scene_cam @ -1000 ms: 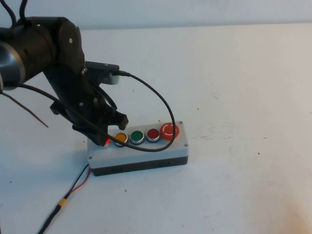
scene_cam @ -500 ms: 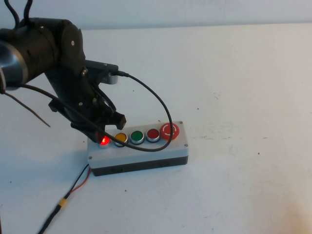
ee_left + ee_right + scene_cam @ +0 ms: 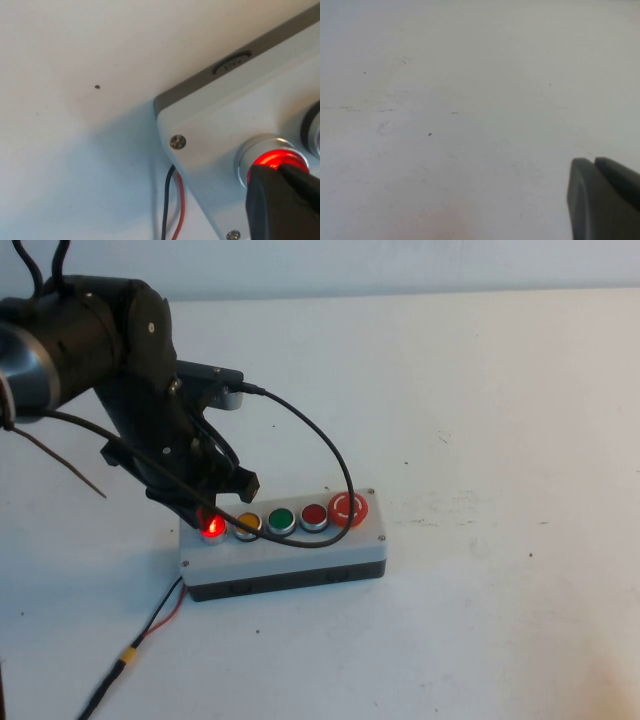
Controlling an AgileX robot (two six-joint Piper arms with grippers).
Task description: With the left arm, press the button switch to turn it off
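A grey button box (image 3: pixel 290 558) lies on the white table. Its leftmost button (image 3: pixel 212 529) glows red. My left gripper (image 3: pixel 205 512) is shut, and its tips sit right over the far edge of that lit button. In the left wrist view the shut tips (image 3: pixel 277 171) cover the near part of the glowing button (image 3: pixel 270 157) on the box (image 3: pixel 215 125). My right gripper (image 3: pixel 594 162) shows only in the right wrist view, shut and empty over bare table.
A yellow button (image 3: pixel 247 523), a green button (image 3: pixel 281 519), a red button (image 3: pixel 314 515) and a red mushroom stop button (image 3: pixel 348 508) line the box. A black cable (image 3: pixel 320 440) loops from the left arm over the box. Red and black wires (image 3: pixel 160 615) leave its left end.
My left gripper has barely moved and is still at the leftmost button, but more of its red glow shows. The button stays lit. The box has not moved.
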